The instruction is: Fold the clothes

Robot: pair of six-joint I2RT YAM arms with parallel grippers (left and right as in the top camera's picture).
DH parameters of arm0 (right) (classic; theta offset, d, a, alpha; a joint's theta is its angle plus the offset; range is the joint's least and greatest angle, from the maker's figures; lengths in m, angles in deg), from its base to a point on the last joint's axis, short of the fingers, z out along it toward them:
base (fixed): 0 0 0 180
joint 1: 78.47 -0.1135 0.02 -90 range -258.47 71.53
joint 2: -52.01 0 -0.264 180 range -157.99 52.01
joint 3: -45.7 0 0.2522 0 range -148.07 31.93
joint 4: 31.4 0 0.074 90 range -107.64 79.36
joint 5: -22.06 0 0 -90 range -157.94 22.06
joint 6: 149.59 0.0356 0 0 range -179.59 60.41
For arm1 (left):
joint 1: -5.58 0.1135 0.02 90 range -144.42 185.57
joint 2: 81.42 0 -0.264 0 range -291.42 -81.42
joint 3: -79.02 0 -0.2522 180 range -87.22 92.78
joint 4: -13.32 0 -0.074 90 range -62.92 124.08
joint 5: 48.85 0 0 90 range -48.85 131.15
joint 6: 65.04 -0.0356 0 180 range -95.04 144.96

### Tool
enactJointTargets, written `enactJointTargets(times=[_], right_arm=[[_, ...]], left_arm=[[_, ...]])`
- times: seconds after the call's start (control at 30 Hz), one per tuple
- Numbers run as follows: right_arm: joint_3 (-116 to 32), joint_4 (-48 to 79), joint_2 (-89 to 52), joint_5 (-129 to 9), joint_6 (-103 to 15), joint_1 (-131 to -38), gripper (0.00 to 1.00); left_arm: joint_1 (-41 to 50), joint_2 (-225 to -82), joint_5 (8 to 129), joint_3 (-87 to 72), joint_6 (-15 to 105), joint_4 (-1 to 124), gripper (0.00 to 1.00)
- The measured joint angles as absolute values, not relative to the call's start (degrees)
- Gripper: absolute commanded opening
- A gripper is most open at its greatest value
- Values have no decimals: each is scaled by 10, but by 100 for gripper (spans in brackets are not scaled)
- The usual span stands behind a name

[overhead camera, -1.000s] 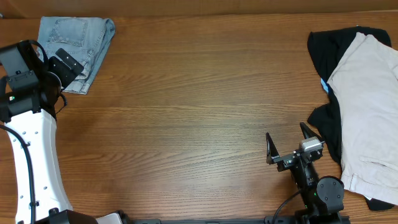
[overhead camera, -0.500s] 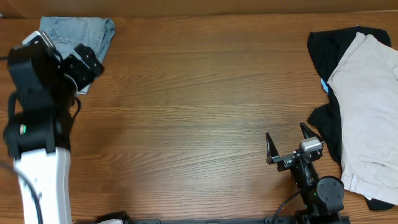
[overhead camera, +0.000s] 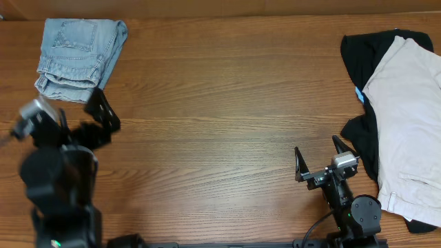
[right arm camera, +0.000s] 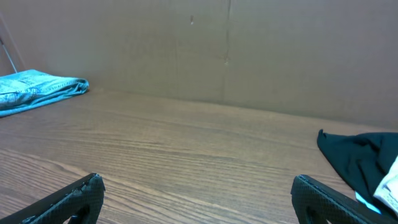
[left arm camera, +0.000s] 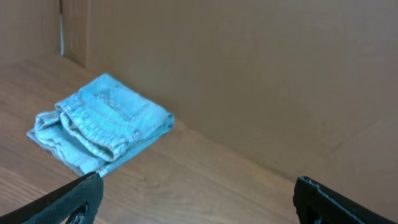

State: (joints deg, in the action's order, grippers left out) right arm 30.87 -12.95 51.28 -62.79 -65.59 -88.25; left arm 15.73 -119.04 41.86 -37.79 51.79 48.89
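While the denim shorts (overhead camera: 77,49) lie bundled at the far left corner of the counter (overhead camera: 220,103), their longer side running away from the robot, the left end effector (overhead camera: 102,118), spread wide and empty, sits just short of them, far nearer than the equally open right end effector (overhead camera: 317,147).

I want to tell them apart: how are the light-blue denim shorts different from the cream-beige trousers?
The light-blue denim shorts are folded into a small bundle at the far left; the cream-beige trousers lie spread out at the right. The shorts sit alone; the trousers lie on a black garment. Both are clothes, held by nothing.
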Motion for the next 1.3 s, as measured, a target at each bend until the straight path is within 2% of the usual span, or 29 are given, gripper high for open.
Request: enactJointTargets(times=[0.33, 0.63, 0.97, 1.3], right_arm=[[309, -129, 513, -628, -656, -882, 100], [309, -129, 513, -628, -656, -882, 100], [309, -129, 513, -628, -656, -882, 100], [309, -129, 513, -628, -656, -882, 100]], left_arm=[[157, -973, 453, -659, 518, 422, 100], [157, -860, 457, -780, 518, 335, 100], [131, -823, 452, -851, 518, 273, 100], [130, -823, 449, -867, 515, 312, 100]])
